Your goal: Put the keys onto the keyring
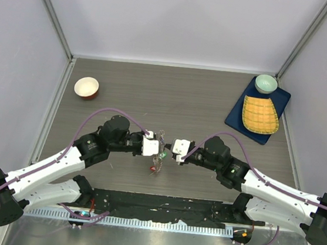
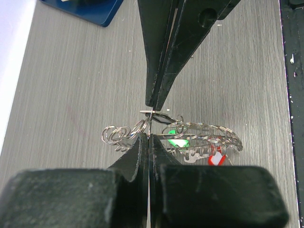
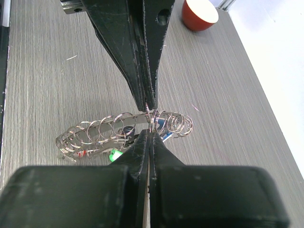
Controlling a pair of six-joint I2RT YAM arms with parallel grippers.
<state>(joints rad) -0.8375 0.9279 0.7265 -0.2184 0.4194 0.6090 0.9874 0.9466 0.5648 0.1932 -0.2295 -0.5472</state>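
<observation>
The left gripper (image 2: 148, 138) is pinched tight on the wire of the keyring (image 3: 102, 124); the right gripper (image 3: 150, 134) is clamped on the same ring from the opposite side, so the two sets of fingertips nearly touch; the ring stands on edge between them, over the middle of the table (image 1: 155, 92) and nearer its near edge than its far one; the keys (image 2: 192, 154) already threaded hang below the ring, one with a green tag (image 2: 178, 142), one with a red tag (image 2: 216, 159); whether the lowest keys touch the table I cannot tell.
</observation>
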